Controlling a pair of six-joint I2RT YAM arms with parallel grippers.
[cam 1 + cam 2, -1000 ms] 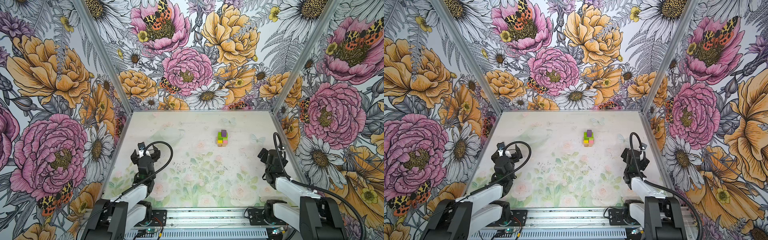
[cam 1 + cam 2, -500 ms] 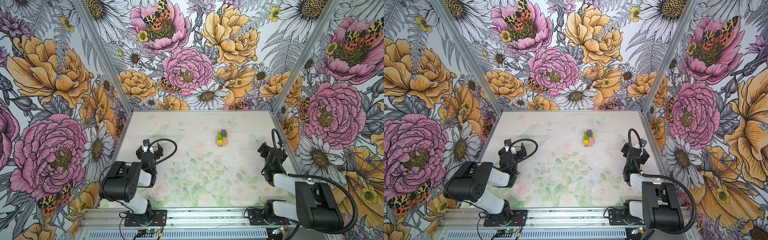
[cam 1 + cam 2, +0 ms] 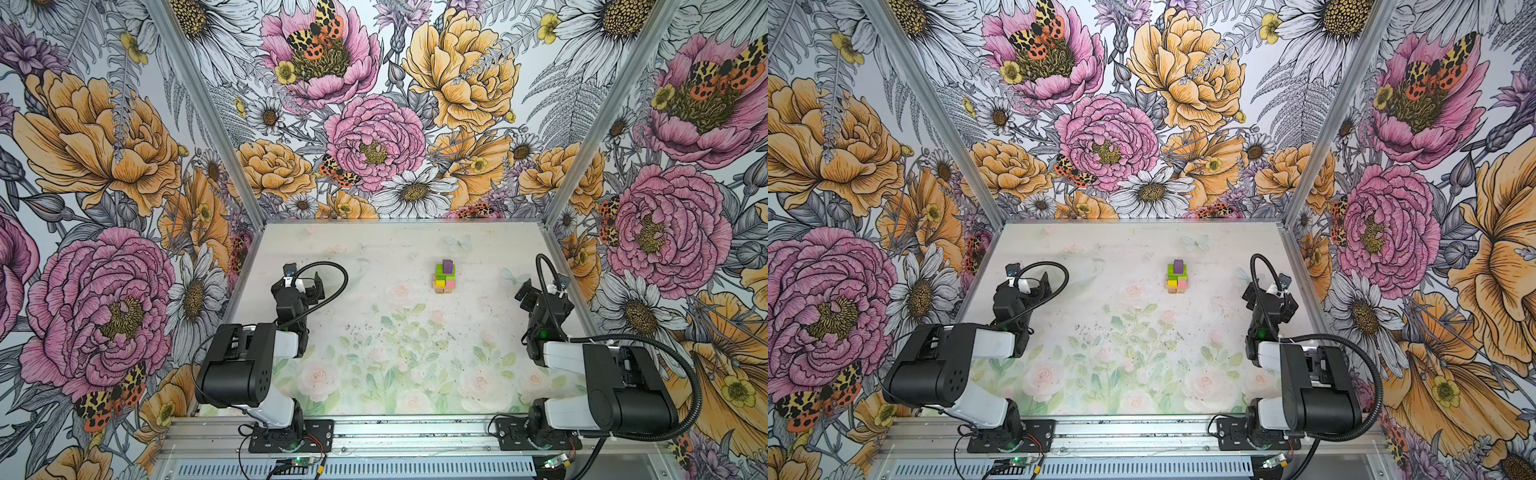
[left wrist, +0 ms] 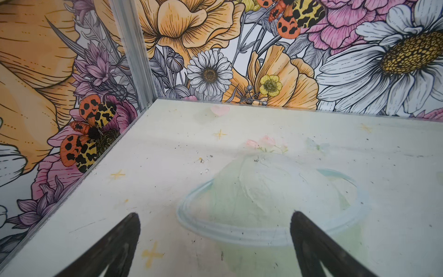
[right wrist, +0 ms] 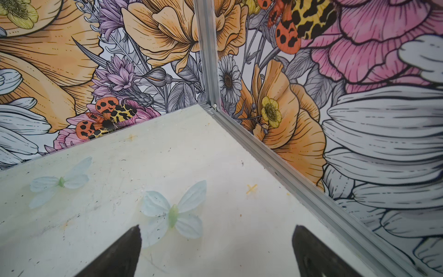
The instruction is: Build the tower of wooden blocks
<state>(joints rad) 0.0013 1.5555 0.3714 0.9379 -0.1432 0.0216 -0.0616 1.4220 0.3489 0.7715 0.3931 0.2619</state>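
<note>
The wood block tower (image 3: pixel 444 277) stands alone right of centre on the table's far half, and shows in both top views (image 3: pixel 1177 276). A purple piece (image 3: pixel 447 265) tops it, over green blocks (image 3: pixel 442 272). Below are a yellow (image 3: pixel 440 283) and a pink block (image 3: pixel 450 283) on tan wood. My left gripper (image 3: pixel 301 286) hovers open and empty near the left wall, far from the tower. In the left wrist view the left gripper (image 4: pixel 214 215) frames only bare table. My right gripper (image 3: pixel 540 293) is open and empty by the right wall; in the right wrist view it (image 5: pixel 215 227) frames bare table too.
Flowered walls close in the table (image 3: pixel 374 365) on the left, the back and the right. An aluminium rail (image 5: pixel 299 182) runs along the right wall's foot. Both arms' large black elbow links (image 3: pixel 232 370) (image 3: pixel 623 390) sit folded over the near edge.
Both arms have folded back, their elbows rising over the near edge. Both grippers have shifted a little toward the far side and stay open. The tower has not moved.
</note>
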